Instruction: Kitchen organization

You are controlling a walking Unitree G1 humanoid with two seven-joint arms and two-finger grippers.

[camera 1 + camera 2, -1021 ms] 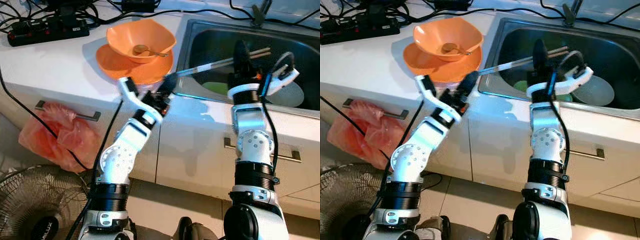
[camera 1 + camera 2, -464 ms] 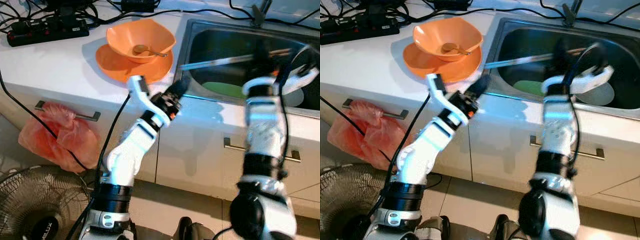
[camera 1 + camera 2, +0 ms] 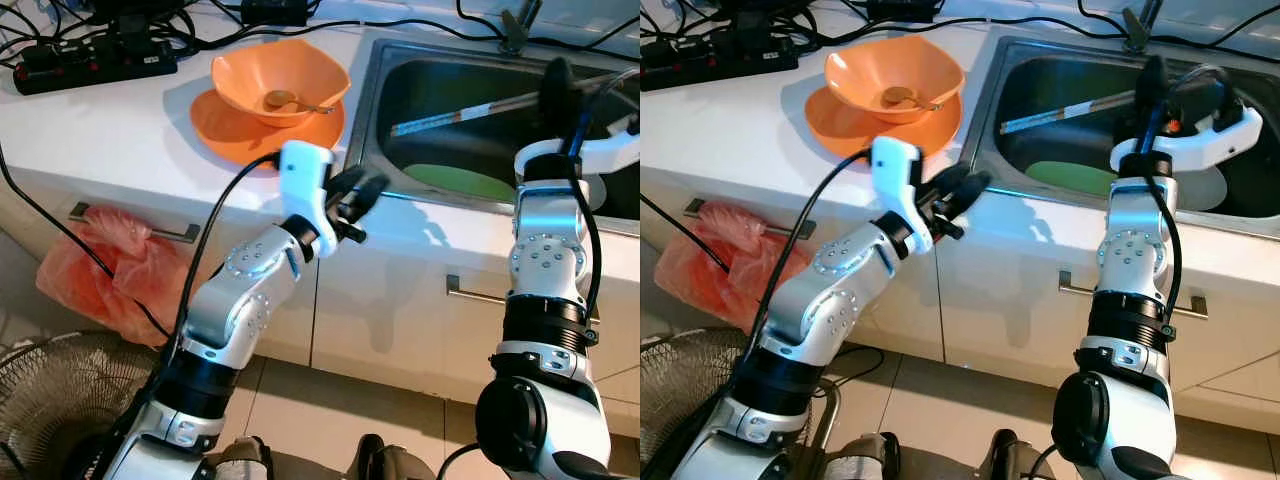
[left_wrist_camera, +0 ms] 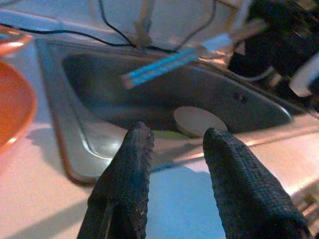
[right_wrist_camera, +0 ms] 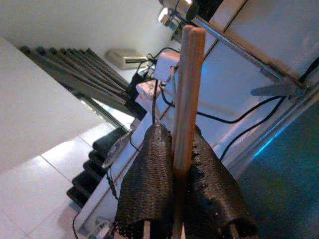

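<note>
My right gripper (image 5: 182,186) is clamped on the pair of long wooden chopsticks (image 3: 470,108), held level over the steel sink (image 3: 440,75) with tips pointing toward my left gripper (image 4: 174,164), which hovers spread and empty at the sink's near-left rim.

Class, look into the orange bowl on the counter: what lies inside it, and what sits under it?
Inside the orange bowl lies a spoon. Under it sits an orange plate, its middle covered by the bowl.
</note>
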